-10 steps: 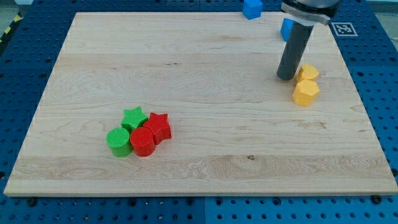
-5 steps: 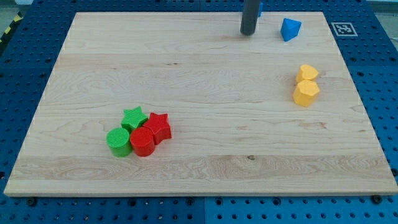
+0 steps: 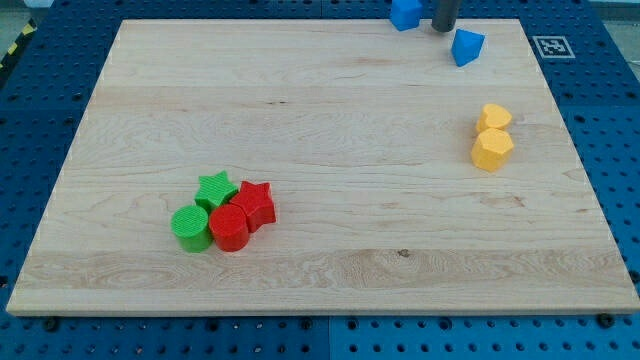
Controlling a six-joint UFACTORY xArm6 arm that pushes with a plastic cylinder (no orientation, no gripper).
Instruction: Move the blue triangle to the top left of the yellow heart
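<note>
The blue triangle [image 3: 466,46] lies near the view's top right of the wooden board [image 3: 320,200]. The yellow heart [image 3: 493,117] sits below it and a little to the right, touching a yellow hexagon [image 3: 492,149] just beneath it. My tip [image 3: 444,29] stands at the board's top edge, just up and left of the blue triangle, close to it but with a small gap. Only the rod's lower end shows at the view's top.
A second blue block [image 3: 405,13] sits at the top edge, left of my tip. At the view's lower left, a green star [image 3: 215,188], green cylinder [image 3: 190,227], red star [image 3: 255,204] and red cylinder [image 3: 229,227] are clustered.
My tip went from beside the yellow heart up to the top edge, then right, now between the two blue blocks. No block has moved.
</note>
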